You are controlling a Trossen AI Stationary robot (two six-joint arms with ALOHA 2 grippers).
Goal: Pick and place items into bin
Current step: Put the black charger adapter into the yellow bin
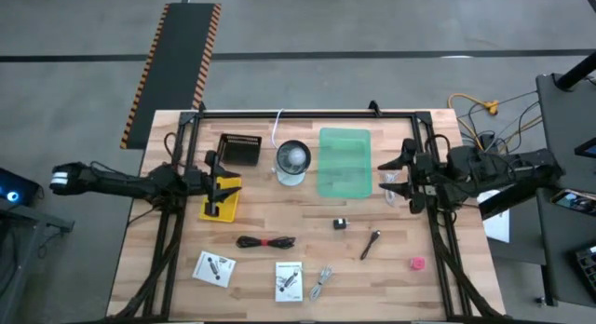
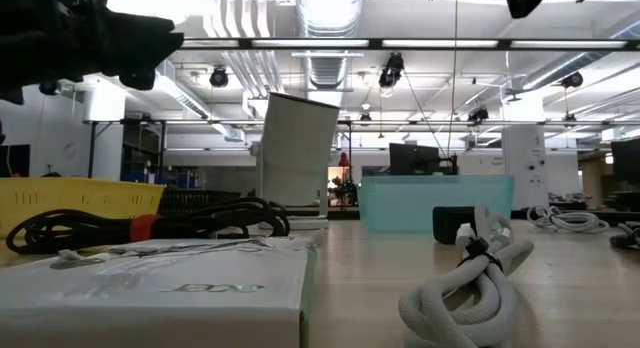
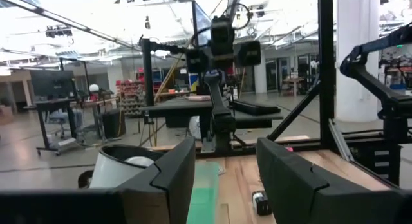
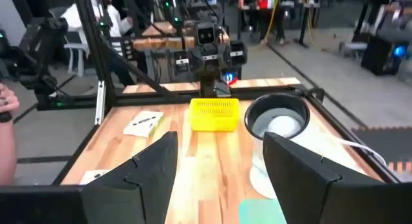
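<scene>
Loose items lie on the near half of the wooden table: a black-and-red coiled cable [image 1: 265,241], a tiny black cube [image 1: 341,223], a dark stick-like tool [image 1: 371,243], a pink-red lump [image 1: 417,263], a silver piece [image 1: 321,282] and two white printed cards [image 1: 214,268] [image 1: 289,280]. A green translucent bin [image 1: 345,161] sits at the far middle, and a yellow bin [image 1: 222,198] at the left. My left gripper [image 3: 225,153] hovers open over the yellow bin's far end [image 1: 216,175]. My right gripper [image 4: 219,143] stands open right of the green bin [image 1: 389,175], raised above the table.
A white lamp and a black basket [image 1: 239,149] stand left of the green bin. A white cable bundle [image 1: 391,182] lies under the right gripper. A black frame [image 1: 307,113] runs along the far edge and both sides. People show beyond the table.
</scene>
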